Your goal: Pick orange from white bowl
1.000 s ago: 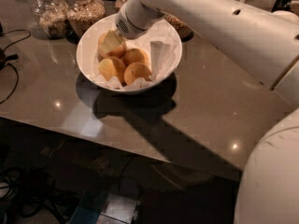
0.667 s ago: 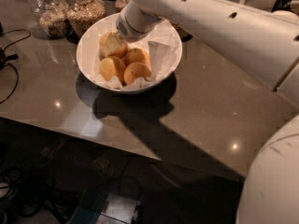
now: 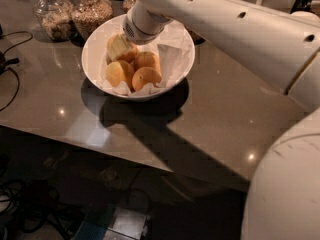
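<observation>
The white bowl (image 3: pixel 95 44), lined with crumpled white paper (image 3: pixel 172 59), stands on the grey-brown table at the upper middle. Oranges lie in it: one at front left (image 3: pixel 119 72), one at front right (image 3: pixel 146 78), one behind them (image 3: pixel 147 60). A further orange (image 3: pixel 131 55) at the back left shows in good part around my gripper's finger. I cannot tell which is the largest. My gripper (image 3: pixel 119 46) reaches down from the upper right into the bowl's back left part, right on that orange.
Two glass jars of grain (image 3: pixel 52 16) (image 3: pixel 92 11) stand just behind the bowl at the upper left. Cables (image 3: pixel 10 59) lie at the table's left. The table's front edge (image 3: pixel 100 146) runs diagonally. My arm (image 3: pixel 235 24) and body (image 3: pixel 285 184) fill the right side.
Almost nothing. My gripper stays low in the bowl's back left part over the same orange; the arm above it has shifted only slightly. The oranges and bowl have not moved.
</observation>
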